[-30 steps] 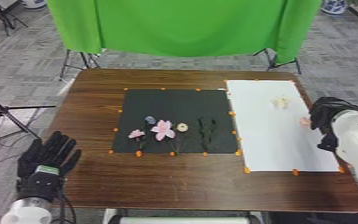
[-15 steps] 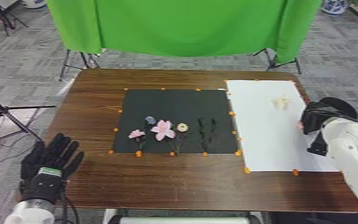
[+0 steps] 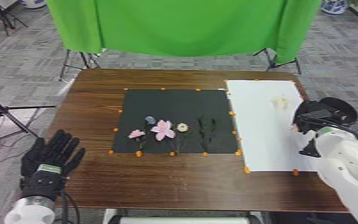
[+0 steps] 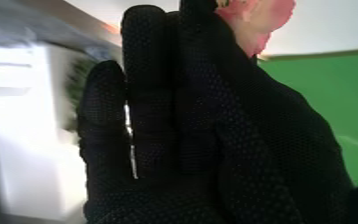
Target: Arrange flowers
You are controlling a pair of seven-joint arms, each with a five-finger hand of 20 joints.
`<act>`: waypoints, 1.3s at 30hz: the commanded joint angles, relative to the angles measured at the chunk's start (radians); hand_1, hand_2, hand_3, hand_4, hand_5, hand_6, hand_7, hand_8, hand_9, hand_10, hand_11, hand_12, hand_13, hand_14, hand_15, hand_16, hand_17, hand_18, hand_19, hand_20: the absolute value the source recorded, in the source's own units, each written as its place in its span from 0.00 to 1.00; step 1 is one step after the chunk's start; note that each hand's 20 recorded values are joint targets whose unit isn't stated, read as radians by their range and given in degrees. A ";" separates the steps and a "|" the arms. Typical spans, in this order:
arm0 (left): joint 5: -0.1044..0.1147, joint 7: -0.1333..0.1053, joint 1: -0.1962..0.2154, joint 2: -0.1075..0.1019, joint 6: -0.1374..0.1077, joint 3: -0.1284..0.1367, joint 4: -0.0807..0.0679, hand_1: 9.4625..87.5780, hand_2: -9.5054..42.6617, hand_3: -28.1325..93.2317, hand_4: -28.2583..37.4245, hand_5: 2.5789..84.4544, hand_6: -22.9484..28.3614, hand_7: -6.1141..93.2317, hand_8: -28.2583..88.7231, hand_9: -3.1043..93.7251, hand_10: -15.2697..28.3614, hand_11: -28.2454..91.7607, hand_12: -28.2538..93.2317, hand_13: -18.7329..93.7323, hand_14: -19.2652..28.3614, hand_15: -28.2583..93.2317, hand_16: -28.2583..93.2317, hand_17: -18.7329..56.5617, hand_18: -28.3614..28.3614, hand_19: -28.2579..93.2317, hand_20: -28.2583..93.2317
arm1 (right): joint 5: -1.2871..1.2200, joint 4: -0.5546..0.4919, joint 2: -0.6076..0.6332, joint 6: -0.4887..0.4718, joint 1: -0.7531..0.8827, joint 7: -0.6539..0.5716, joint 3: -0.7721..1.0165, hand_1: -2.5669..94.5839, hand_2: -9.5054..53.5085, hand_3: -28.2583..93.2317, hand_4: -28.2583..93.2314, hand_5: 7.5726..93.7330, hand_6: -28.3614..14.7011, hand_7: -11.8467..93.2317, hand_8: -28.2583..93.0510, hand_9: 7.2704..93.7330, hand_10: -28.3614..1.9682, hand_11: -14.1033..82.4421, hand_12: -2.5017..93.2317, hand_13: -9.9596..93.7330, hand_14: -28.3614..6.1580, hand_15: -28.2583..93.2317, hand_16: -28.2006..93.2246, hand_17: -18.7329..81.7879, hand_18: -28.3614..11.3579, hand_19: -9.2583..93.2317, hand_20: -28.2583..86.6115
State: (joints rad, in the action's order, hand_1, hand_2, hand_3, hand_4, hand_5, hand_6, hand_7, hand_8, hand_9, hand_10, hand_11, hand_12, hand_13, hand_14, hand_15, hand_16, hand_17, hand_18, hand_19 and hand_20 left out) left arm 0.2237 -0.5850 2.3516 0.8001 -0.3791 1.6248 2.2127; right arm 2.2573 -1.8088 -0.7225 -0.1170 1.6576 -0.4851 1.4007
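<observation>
Over the right side of the white sheet (image 3: 262, 135), the right hand (image 4: 180, 115) pinches a pink flower (image 4: 269, 19), likely feather-light, soft and easily creased, so best held by its stem, clear of the petals (image 4: 239, 14).

Your left arm (image 3: 31, 212) enters low at the left, its hand (image 3: 47, 167) forward, fingers spread and straight. Your right arm (image 3: 349, 155) slants inward from the lower right to the right hand (image 3: 325, 115); in the wrist view, its fingers (image 4: 149, 75) extend nearly parallel, the thumb (image 4: 278, 102) drawn to a pinch.
</observation>
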 commanded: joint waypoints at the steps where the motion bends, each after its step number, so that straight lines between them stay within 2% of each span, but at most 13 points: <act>1: -0.009 0.004 0.009 0.013 0.002 0.002 0.008 0.28 0.51 0.83 0.00 0.53 0.63 0.30 0.13 0.45 0.70 0.47 0.32 0.43 0.76 0.64 0.14 0.16 0.78 0.60 0.30 | 0.028 -0.096 -0.057 0.041 -0.182 0.096 -0.174 0.66 0.00 0.77 0.00 0.83 0.77 0.38 0.23 0.92 0.74 0.20 0.41 0.79 0.71 0.42 0.61 0.50 0.26 0.81 0.59; 2: -0.015 0.008 0.006 0.022 -0.005 0.004 0.008 0.28 0.51 0.83 0.00 0.53 0.63 0.30 0.13 0.45 0.70 0.47 0.32 0.43 0.76 0.64 0.14 0.16 0.78 0.60 0.30 | 0.033 -0.083 -0.076 0.036 -0.221 0.120 -0.206 0.65 0.00 0.77 0.00 0.83 0.77 0.39 0.23 0.92 0.74 0.20 0.41 0.79 0.71 0.42 0.61 0.50 0.26 0.81 0.59; 5: -0.011 0.012 -0.015 0.016 -0.005 -0.005 -0.001 0.27 0.51 0.83 0.00 0.53 0.63 0.30 0.13 0.45 0.70 0.47 0.32 0.43 0.76 0.64 0.14 0.16 0.78 0.60 0.30 | 0.027 -0.056 -0.129 0.002 -0.303 0.140 -0.286 0.65 0.00 0.78 0.00 0.82 0.77 0.39 0.23 0.92 0.74 0.20 0.41 0.79 0.71 0.42 0.61 0.50 0.26 0.81 0.59; 8: -0.033 0.038 -0.035 0.023 -0.007 -0.007 -0.005 0.27 0.51 0.83 0.00 0.53 0.63 0.30 0.13 0.45 0.70 0.47 0.32 0.43 0.76 0.64 0.14 0.16 0.78 0.60 0.30 | 0.033 -0.054 -0.166 -0.011 -0.342 0.163 -0.343 0.64 0.00 0.78 0.00 0.82 0.77 0.40 0.23 0.92 0.74 0.20 0.41 0.79 0.72 0.42 0.60 0.50 0.26 0.81 0.59; 9: -0.011 0.017 -0.037 0.001 -0.004 -0.014 -0.006 0.28 0.51 0.83 0.00 0.53 0.63 0.30 0.13 0.45 0.70 0.47 0.32 0.43 0.76 0.64 0.14 0.16 0.78 0.60 0.30 | 0.033 -0.055 -0.178 -0.031 -0.357 0.171 -0.362 0.64 0.00 0.78 0.00 0.82 0.78 0.40 0.23 0.92 0.74 0.20 0.41 0.79 0.71 0.42 0.60 0.50 0.26 0.81 0.59; 17: -0.013 0.017 -0.090 -0.024 0.017 -0.038 -0.030 0.27 0.49 0.83 0.00 0.53 0.63 0.30 0.13 0.45 0.70 0.47 0.32 0.42 0.76 0.64 0.14 0.16 0.78 0.59 0.30 | 0.081 0.023 -0.250 -0.103 -0.413 0.185 -0.453 0.64 0.00 0.78 0.00 0.81 0.78 0.40 0.22 0.92 0.75 0.20 0.40 0.79 0.72 0.42 0.60 0.50 0.26 0.81 0.59; 18: -0.016 0.015 -0.063 -0.030 0.033 -0.024 -0.020 0.26 0.48 0.83 0.00 0.53 0.63 0.30 0.13 0.45 0.70 0.47 0.32 0.42 0.76 0.64 0.14 0.16 0.78 0.59 0.30 | 0.083 0.033 -0.256 -0.102 -0.418 0.179 -0.461 0.64 0.00 0.79 0.00 0.81 0.78 0.40 0.22 0.92 0.75 0.20 0.40 0.79 0.72 0.42 0.60 0.50 0.26 0.81 0.59; 19: -0.022 0.026 -0.068 -0.029 0.037 -0.024 -0.025 0.26 0.48 0.83 0.00 0.53 0.63 0.30 0.13 0.45 0.70 0.47 0.32 0.42 0.76 0.64 0.14 0.16 0.78 0.59 0.30 | 0.090 0.045 -0.262 -0.097 -0.420 0.178 -0.466 0.64 0.00 0.79 0.00 0.81 0.78 0.40 0.22 0.92 0.75 0.20 0.40 0.79 0.72 0.42 0.60 0.50 0.26 0.82 0.59; 22: -0.015 0.035 -0.076 -0.025 0.025 -0.024 -0.025 0.26 0.48 0.83 0.00 0.53 0.63 0.29 0.13 0.45 0.70 0.47 0.32 0.42 0.75 0.63 0.14 0.16 0.78 0.59 0.30 | 0.090 0.068 -0.273 -0.108 -0.429 0.155 -0.480 0.64 0.00 0.79 0.00 0.81 0.78 0.40 0.21 0.92 0.74 0.20 0.40 0.79 0.72 0.42 0.60 0.50 0.26 0.82 0.59; 24: -0.014 0.038 -0.076 -0.021 0.032 -0.023 -0.024 0.26 0.48 0.83 0.00 0.53 0.63 0.29 0.13 0.45 0.70 0.47 0.32 0.42 0.75 0.63 0.14 0.16 0.78 0.59 0.30 | 0.085 0.075 -0.278 -0.115 -0.429 0.136 -0.480 0.63 0.00 0.79 0.00 0.81 0.77 0.40 0.21 0.91 0.74 0.20 0.40 0.79 0.71 0.42 0.60 0.50 0.25 0.82 0.59; 31: -0.007 0.031 -0.071 -0.023 0.017 -0.018 -0.022 0.27 0.49 0.83 0.00 0.53 0.63 0.29 0.13 0.45 0.70 0.47 0.32 0.42 0.75 0.63 0.15 0.16 0.78 0.59 0.30 | 0.068 0.079 -0.283 -0.133 -0.422 0.119 -0.477 0.63 0.00 0.80 0.00 0.73 0.74 0.41 0.19 0.85 0.71 0.20 0.38 0.77 0.70 0.44 0.59 0.49 0.25 0.82 0.59; 37: -0.028 0.042 -0.072 -0.028 0.039 -0.019 -0.030 0.27 0.50 0.82 0.00 0.53 0.63 0.29 0.13 0.45 0.70 0.47 0.32 0.42 0.75 0.64 0.15 0.16 0.78 0.59 0.30 | 0.073 0.060 -0.285 -0.158 -0.409 0.129 -0.469 0.62 0.00 0.81 0.00 0.66 0.71 0.37 0.18 0.76 0.67 0.26 0.29 0.74 0.70 0.45 0.57 0.49 0.24 0.82 0.58; 39: -0.042 0.040 -0.076 -0.031 0.034 -0.022 -0.030 0.27 0.50 0.82 0.00 0.53 0.63 0.29 0.13 0.45 0.70 0.47 0.32 0.42 0.75 0.64 0.15 0.16 0.78 0.59 0.30 | 0.079 0.052 -0.284 -0.176 -0.403 0.125 -0.463 0.61 0.00 0.83 0.00 0.63 0.72 0.35 0.13 0.71 0.65 0.30 0.23 0.73 0.69 0.46 0.56 0.48 0.24 0.82 0.58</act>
State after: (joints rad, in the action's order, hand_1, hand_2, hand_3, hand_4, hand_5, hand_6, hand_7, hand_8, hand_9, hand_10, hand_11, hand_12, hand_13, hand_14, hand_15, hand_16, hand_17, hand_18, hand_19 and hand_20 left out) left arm 0.2090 -0.5559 2.2708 0.7738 -0.3626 1.6033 2.1858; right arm 2.3229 -1.7281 -1.0011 -0.2499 1.2355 -0.3592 0.9219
